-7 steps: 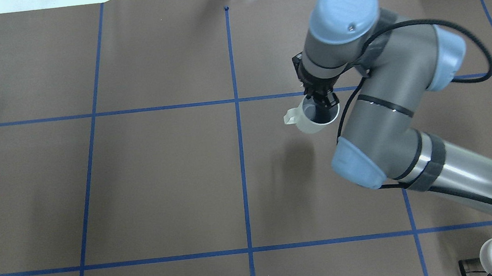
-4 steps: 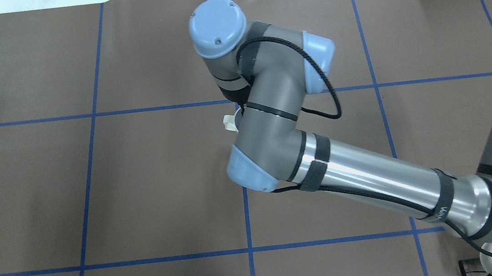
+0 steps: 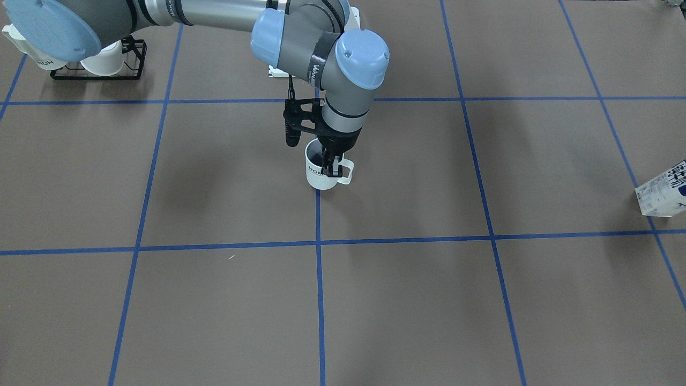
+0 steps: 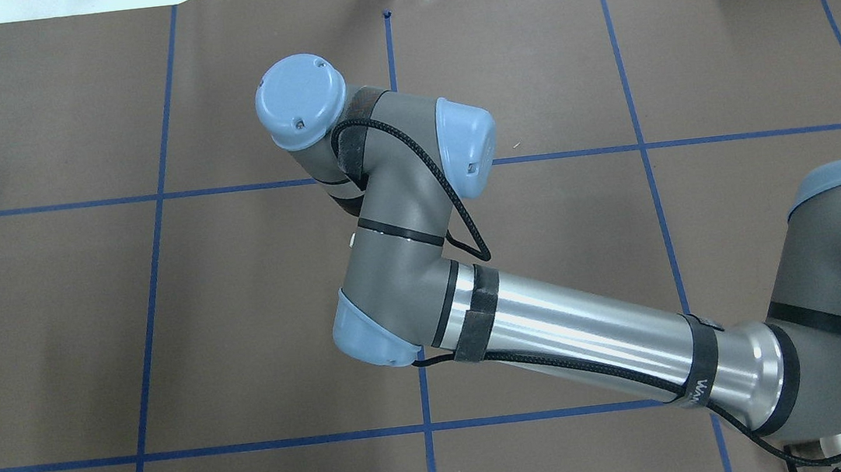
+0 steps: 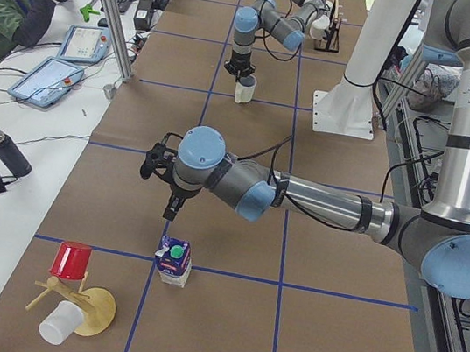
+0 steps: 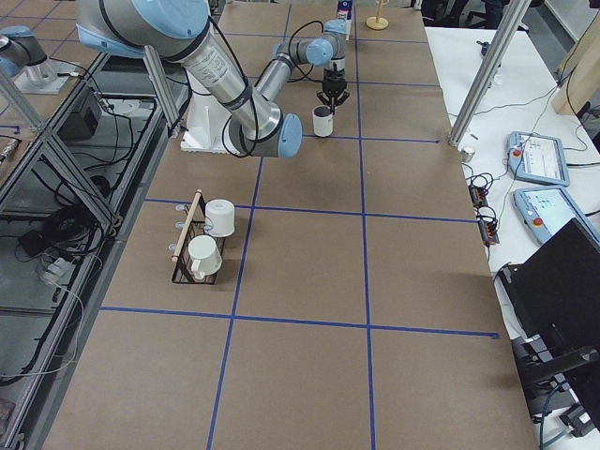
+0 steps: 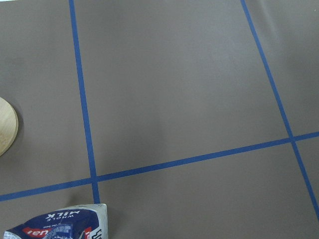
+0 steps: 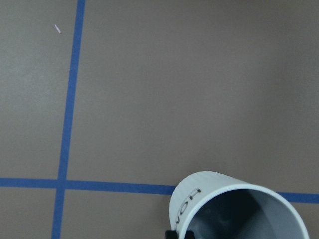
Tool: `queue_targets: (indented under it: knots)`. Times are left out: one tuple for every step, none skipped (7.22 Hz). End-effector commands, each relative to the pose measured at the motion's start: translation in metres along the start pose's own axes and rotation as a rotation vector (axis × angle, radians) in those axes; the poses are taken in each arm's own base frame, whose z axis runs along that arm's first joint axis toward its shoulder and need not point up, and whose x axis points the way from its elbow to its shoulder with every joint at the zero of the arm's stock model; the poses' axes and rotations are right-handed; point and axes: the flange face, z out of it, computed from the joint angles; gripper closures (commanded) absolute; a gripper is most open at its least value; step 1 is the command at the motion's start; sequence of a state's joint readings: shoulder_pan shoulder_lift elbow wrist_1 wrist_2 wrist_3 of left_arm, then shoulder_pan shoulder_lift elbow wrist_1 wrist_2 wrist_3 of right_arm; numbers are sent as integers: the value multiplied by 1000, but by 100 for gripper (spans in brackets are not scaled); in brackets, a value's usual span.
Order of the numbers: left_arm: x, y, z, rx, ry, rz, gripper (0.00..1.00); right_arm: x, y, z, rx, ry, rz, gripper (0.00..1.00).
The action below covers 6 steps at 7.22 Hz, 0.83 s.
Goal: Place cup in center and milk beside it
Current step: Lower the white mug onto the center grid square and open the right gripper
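Observation:
The cup (image 3: 319, 174), white with a dark inside and "HOME" lettering, is held upright just above the centre blue tape line (image 3: 318, 214) in the middle of the brown surface. My right gripper (image 3: 331, 166) is shut on its rim beside the handle, one finger inside and one outside. The right wrist view shows the cup (image 8: 219, 199) from above. In the overhead view my right arm hides it. The milk (image 5: 175, 260), a navy-and-white carton with a green cap, stands far off at the table's left end. My left gripper (image 5: 170, 213) hovers just above and beyond it; it is open.
A black rack (image 6: 202, 248) with two white mugs stands near my right base. A red cup (image 5: 72, 260) and a wooden stand (image 5: 95, 310) lie past the milk. The wooden disc (image 7: 6, 125) shows at the left wrist view's edge.
My right arm has swung leftward in the overhead view, carrying the cup from right of the centre line to just above it. The cup is now hidden under the arm there.

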<state>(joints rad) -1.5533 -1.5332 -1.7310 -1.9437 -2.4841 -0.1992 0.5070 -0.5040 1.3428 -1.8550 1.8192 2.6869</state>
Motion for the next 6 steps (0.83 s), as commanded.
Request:
queue_targets:
  knots:
    - [-2, 1, 1, 1, -2, -1, 0, 15, 2, 18, 14, 19, -17, 90]
    - [-1, 1, 1, 0, -2, 0, 0, 15, -1, 23, 20, 22, -30, 82]
    - [-1, 1, 1, 0, -2, 0, 0, 14, -3, 20, 17, 18, -71, 48]
    - [-1, 1, 1, 0, -2, 0, 0, 4, -12, -1, -7, 1, -152, 0]
    - [-2, 1, 2, -1, -2, 1, 0, -2, -30, -39, -14, -14, -218, 0]
    - [-2, 1, 2, -1, -2, 1, 0, -4, -58, -78, -17, -12, -290, 0]
